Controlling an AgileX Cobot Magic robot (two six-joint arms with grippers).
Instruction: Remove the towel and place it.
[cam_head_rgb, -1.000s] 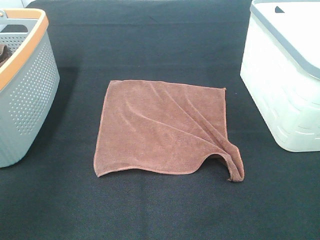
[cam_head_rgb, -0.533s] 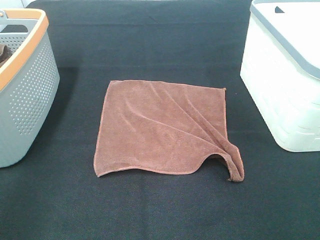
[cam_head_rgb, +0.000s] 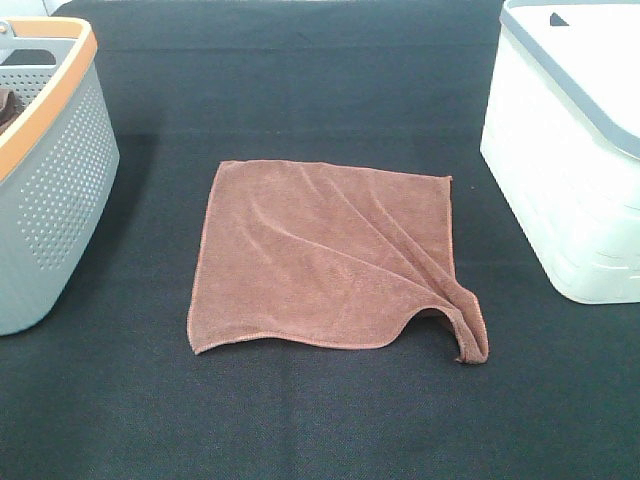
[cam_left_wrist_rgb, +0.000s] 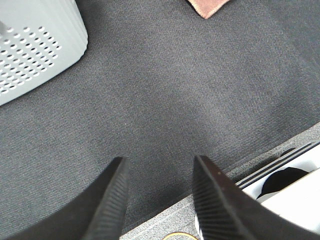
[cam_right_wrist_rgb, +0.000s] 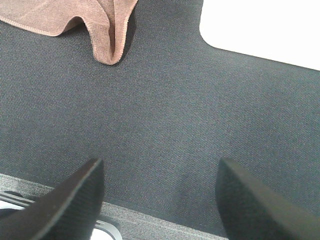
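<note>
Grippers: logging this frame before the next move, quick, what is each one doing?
Left gripper: open, holding nothing, over bare mat.
Right gripper: open, holding nothing, short of the towel.

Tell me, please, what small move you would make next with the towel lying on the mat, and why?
I would probably ease the right gripper forward toward the bunched corner of the towel. That corner stands up in a fold, so it looks easier to pinch than the flat edges. Both grippers, the left gripper included, are open, empty and apart from the cloth, near the mat's front edge.
</note>
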